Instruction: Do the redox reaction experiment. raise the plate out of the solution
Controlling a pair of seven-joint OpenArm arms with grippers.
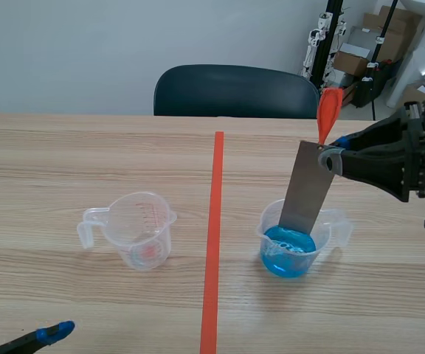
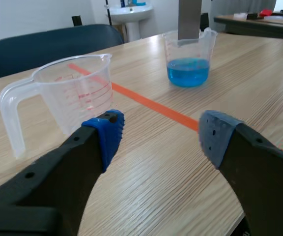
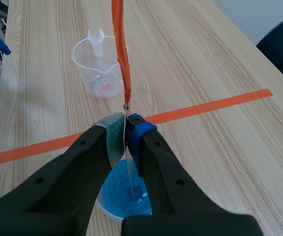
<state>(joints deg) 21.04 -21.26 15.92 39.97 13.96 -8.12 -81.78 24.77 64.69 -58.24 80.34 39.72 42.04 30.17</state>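
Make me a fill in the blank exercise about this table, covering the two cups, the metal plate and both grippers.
1. The right gripper is ____ on the metal plate.
2. The plate's lower end hangs inside the cup that holds ____ solution.
3. The left gripper is ____, holding nothing.
4. The empty measuring cup stands on the ____ arm's side of the orange tape line.
Missing words: shut; blue; open; left.

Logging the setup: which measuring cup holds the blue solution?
The cup with the metal plate standing in it; the other cup has none.
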